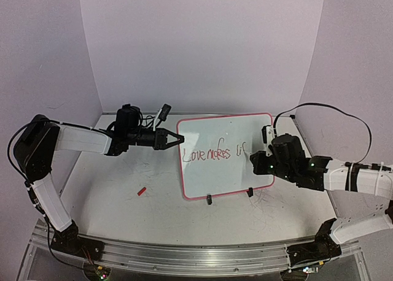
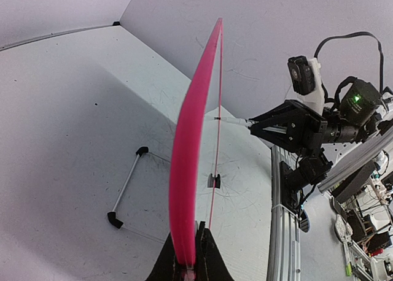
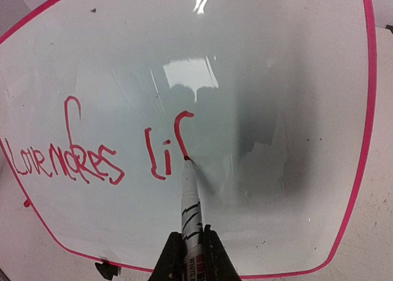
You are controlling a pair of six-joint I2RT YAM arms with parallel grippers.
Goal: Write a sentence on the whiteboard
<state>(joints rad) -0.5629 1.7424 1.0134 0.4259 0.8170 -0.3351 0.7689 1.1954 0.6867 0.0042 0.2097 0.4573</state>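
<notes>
While left tool point(image 2: 186, 243) pinches whiteboard point(image 1: 236, 177) rim, right tool point(image 3: 191, 239) clamps marker point(image 3: 189, 198) (barrel mostly visible), sentence point(image 1: 215, 153) half-legible.

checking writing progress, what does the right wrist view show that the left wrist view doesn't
Only right wrist: the red sentence, so far roughly "Love makes lif", with the marker touching its last stroke. Only left wrist: the left hand clamping the whiteboard, seen edge-on, and the wire stand behind it. Both: the whiteboard and the marker in the right hand.
</notes>
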